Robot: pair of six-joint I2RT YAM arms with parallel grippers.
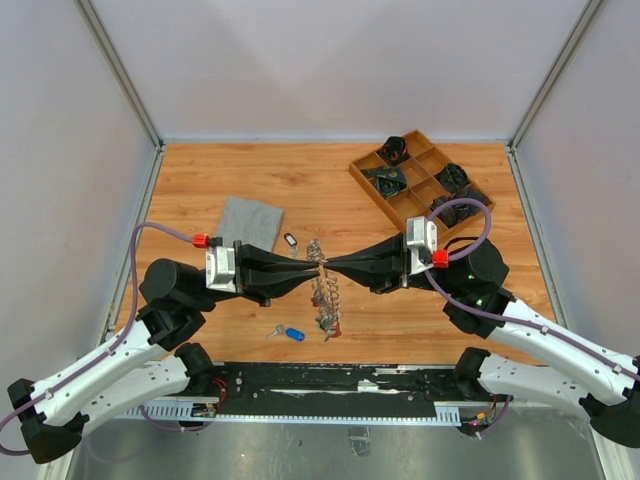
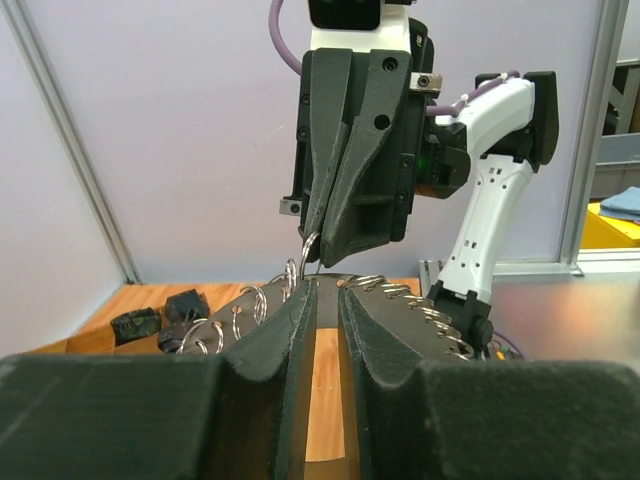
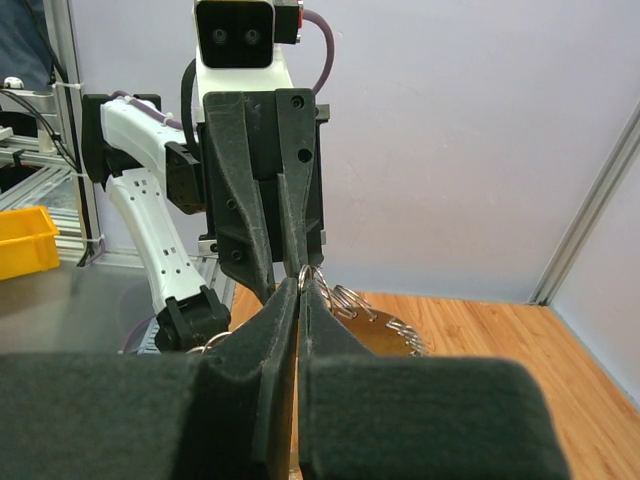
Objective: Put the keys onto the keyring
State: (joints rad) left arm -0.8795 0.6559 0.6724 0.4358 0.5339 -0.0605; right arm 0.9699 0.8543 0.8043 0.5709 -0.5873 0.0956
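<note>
At center table, my right gripper (image 3: 300,288) is clamped tight on a wire loop of the keyring (image 1: 325,290). The loop shows right at its fingertips in its own wrist view. My left gripper (image 2: 326,288) meets it tip to tip from the opposite side. Its jaws stand a narrow slit apart, and I cannot tell whether they grip anything.

From that meeting point the keyring, crowded with silver keys, trails toward the near edge of the wooden table (image 1: 400,315), with red and green tags showing at its lower end. A blue-tagged key (image 1: 292,334) lies loose on the wood just left of that end. A pale-tagged key (image 1: 290,240) lies apart on the far side of my left gripper, beside a grey cloth (image 1: 248,222).

Well off to the far right, a wooden tray (image 1: 368,188) divided into compartments holds dark parts (image 1: 452,178).
</note>
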